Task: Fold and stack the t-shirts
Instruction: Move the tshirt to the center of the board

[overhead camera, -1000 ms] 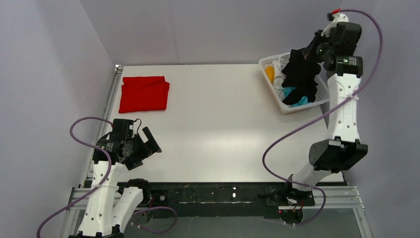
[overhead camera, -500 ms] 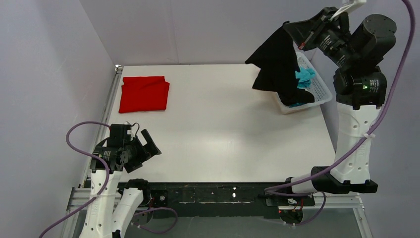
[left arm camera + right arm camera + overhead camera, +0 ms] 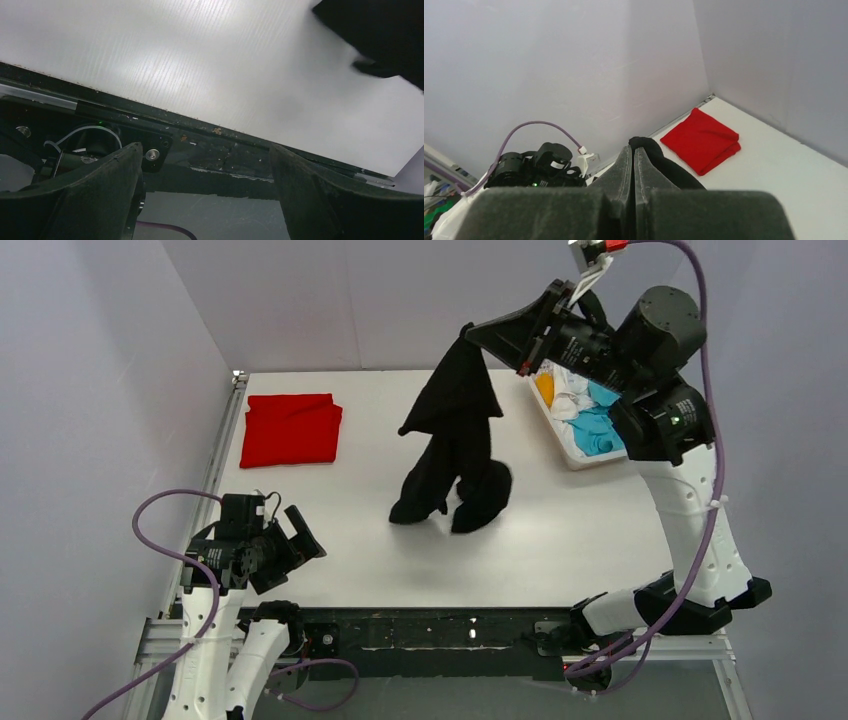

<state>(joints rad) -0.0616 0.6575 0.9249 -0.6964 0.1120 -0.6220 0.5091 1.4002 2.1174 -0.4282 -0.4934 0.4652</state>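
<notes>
The right gripper (image 3: 472, 336), pinching a fold of the one black t-shirt (image 3: 455, 435), hangs it over mid-table with its lower end down at the surface, while the left gripper (image 3: 290, 548) sits spread at near left. This looks like the bringing-out step, so next the shirt needs laying flat. One folded red t-shirt (image 3: 291, 428) lies far left, and the far-right basket (image 3: 572, 458) shows orange, white and cyan cloth.
</notes>
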